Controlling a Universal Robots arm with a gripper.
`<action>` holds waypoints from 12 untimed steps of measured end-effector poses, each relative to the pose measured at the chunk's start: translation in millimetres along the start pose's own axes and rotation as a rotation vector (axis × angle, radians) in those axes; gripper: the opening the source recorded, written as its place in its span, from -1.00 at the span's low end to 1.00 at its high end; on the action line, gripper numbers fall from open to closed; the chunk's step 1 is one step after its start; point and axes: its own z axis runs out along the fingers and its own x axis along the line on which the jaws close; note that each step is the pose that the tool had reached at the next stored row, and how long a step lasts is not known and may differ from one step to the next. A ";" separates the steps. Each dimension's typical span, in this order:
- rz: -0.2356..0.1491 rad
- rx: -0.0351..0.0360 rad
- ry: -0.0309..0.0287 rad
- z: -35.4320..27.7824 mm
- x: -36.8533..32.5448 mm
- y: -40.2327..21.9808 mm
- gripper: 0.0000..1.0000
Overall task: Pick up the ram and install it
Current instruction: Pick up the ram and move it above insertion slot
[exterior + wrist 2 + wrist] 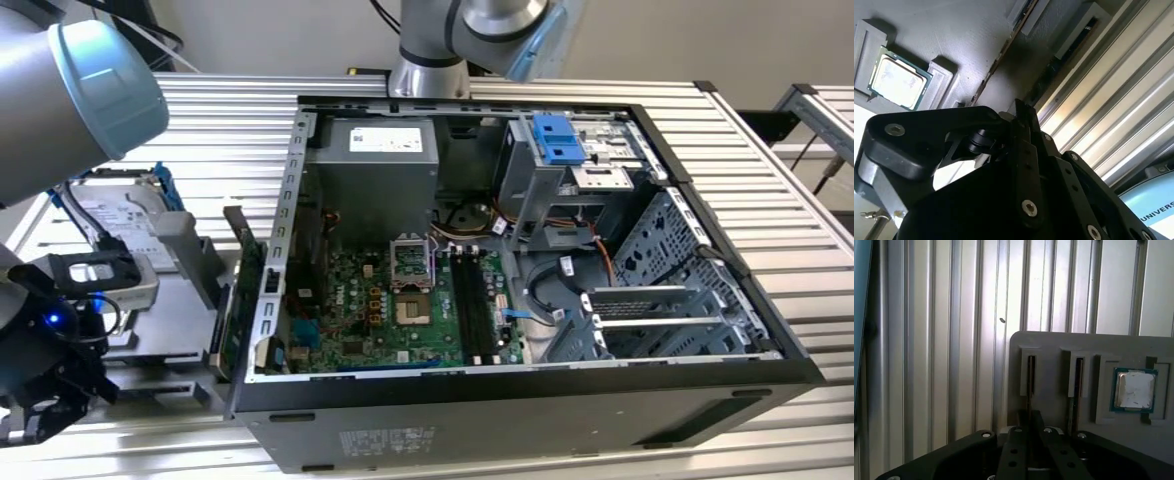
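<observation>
My gripper (1030, 414) sits at the bottom centre of the first wrist view. Its fingertips look drawn together with the ram's edge between them, and they are over the grey holder (1054, 345).

Between them the ram (1030, 382) stands on edge in the holder's left slot, lined up with the tool. In the exterior view it is in the grey holder at lower left, by the gripper.

A second stick (1074, 390) fills the neighbouring slot, and a processor chip (1134, 390) lies at centre right.

My worry is that an uneven pull on the ram's top edge would tilt it. If I drift sideways, I could clip the second stick, since the two slots are close. The memory slots (467, 290) in the case are narrow, so a crooked grip would jam there.
</observation>
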 end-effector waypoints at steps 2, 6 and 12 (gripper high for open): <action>0.000 0.0005 -0.0010 -1.7 -0.1 0.0 -1.00; 0.000 0.0000 -0.0008 -19.5 -0.4 0.3 -1.00; 0.001 0.0000 -0.0009 -36.8 -0.7 0.4 -1.00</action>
